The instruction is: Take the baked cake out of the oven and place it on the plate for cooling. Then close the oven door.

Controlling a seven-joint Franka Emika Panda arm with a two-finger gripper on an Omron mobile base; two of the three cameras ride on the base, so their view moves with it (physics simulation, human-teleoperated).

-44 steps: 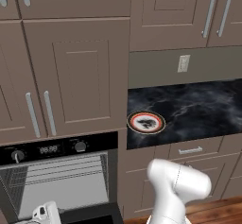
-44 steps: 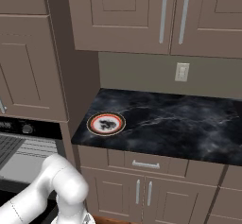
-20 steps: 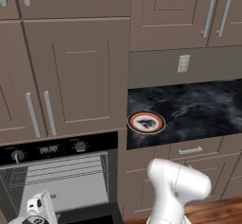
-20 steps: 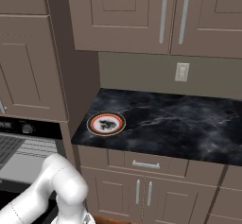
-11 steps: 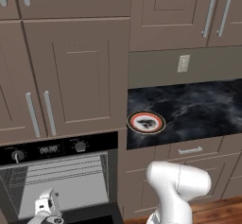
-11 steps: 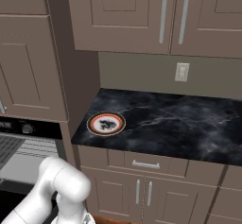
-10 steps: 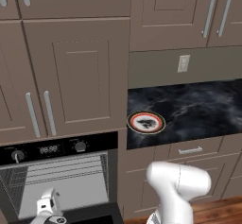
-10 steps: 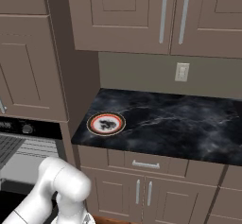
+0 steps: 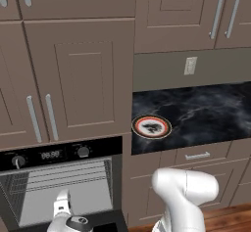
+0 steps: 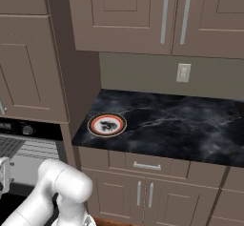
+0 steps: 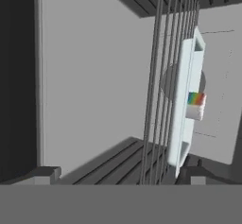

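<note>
Brown shaker-style cabinets wrap the kitchen in front of you, with a black marble-look counter (image 9: 206, 116) running off to the right beneath a grey backsplash and a pale wall socket (image 9: 190, 65).

On that counter, near its left end, sits the round plate with dark rim, red-orange ring and white centre bearing a dark design (image 9: 151, 127); nothing lies on it.

Left of the counter and lower down you have the black built-in wall oven (image 9: 59, 153), its two silver knobs flanking a small digital display. Its light grey interior is exposed, and the black glass oven door (image 9: 105, 226) hangs down, glimpsed at the bottom edge of the left base view.

Your white arm bends from the lower right of that view and reaches low to the left, so the wrist and two-finger gripper (image 9: 62, 207) stand at the mouth of the oven cavity, pointing inward. From the hand camera, which is rolled sideways, your two dark fingertips (image 11: 46, 174) are spread wide apart with nothing between them.

Ahead of them, inside the oven, the thin wire rack (image 11: 163, 81) appears as near-vertical lines, and a pale rectangular tray (image 11: 185, 105) rests against it edge-on. The small whitish cake slice with a rainbow-coloured edge (image 11: 194, 105) lies on that tray, toward the right of the hand view and well ahead of the fingertips.
</note>
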